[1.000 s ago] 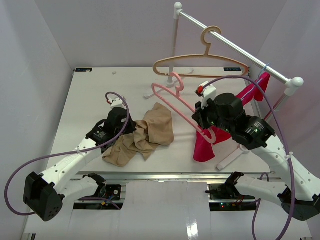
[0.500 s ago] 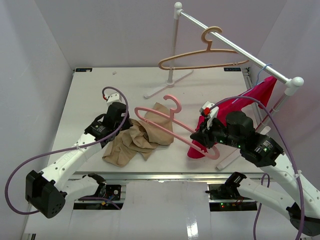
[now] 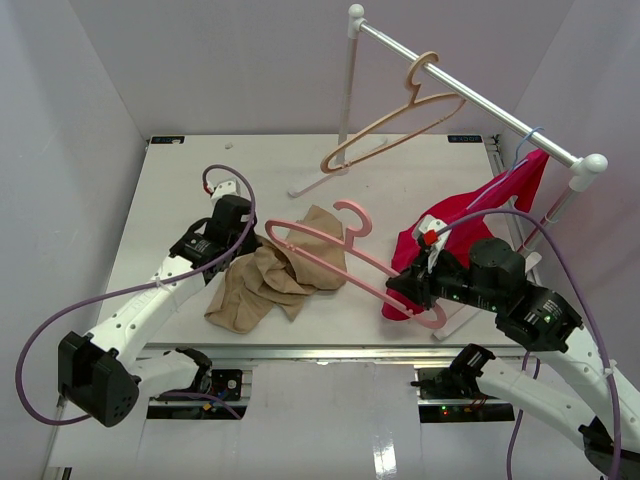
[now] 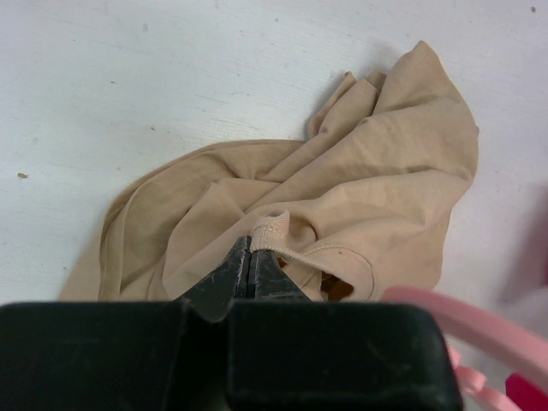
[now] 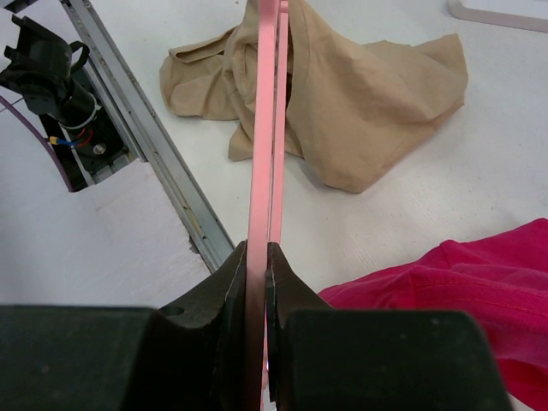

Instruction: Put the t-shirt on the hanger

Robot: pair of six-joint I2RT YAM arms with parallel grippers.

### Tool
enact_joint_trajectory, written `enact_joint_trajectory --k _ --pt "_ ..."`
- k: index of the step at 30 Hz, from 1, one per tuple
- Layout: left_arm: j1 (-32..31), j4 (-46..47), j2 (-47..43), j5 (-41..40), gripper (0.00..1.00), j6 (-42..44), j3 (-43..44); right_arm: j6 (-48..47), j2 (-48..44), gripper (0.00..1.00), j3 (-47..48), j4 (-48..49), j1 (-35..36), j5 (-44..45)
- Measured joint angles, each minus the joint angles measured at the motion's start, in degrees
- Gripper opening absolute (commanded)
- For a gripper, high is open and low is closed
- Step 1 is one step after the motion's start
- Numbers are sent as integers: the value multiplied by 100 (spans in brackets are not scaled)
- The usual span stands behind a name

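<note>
Our left gripper is pressed closed, apparently nipping the tan t-shirt by its collar. Our right gripper clamps the pink hanger, which runs ahead over the tan t-shirt.

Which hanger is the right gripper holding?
The pink hanger, clamped in the right gripper and reaching over the t-shirt; the peach hanger hangs free on the rail.

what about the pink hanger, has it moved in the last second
Yes. The pink hanger has come toward the table's near edge, away from the rack's white foot.
</note>
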Motion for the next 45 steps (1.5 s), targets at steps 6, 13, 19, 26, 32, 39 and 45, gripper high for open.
enact_joint_trajectory --k 6,13,19,26,32,39,45 --pt "18 6 9 297 0 44 57 -3 138 8 -60 11 103 -80" --pt "18 6 -156 550 0 110 95 -4 506 8 -79 33 132 -28" --pt "18 5 -361 672 0 201 114 -4 618 8 -144 79 132 175" --pt "18 5 -412 841 0 442 197 -19 772 8 -152 222 132 288" --pt "18 78 -368 1057 0 972 514 -87 968 8 -268 553 132 -66" --pt "21 183 -254 1822 0 1608 1067 -158 1052 8 -342 1147 130 -665" --pt "52 190 -350 2745 0 1959 1355 -60 1048 8 -795 2195 128 -787"
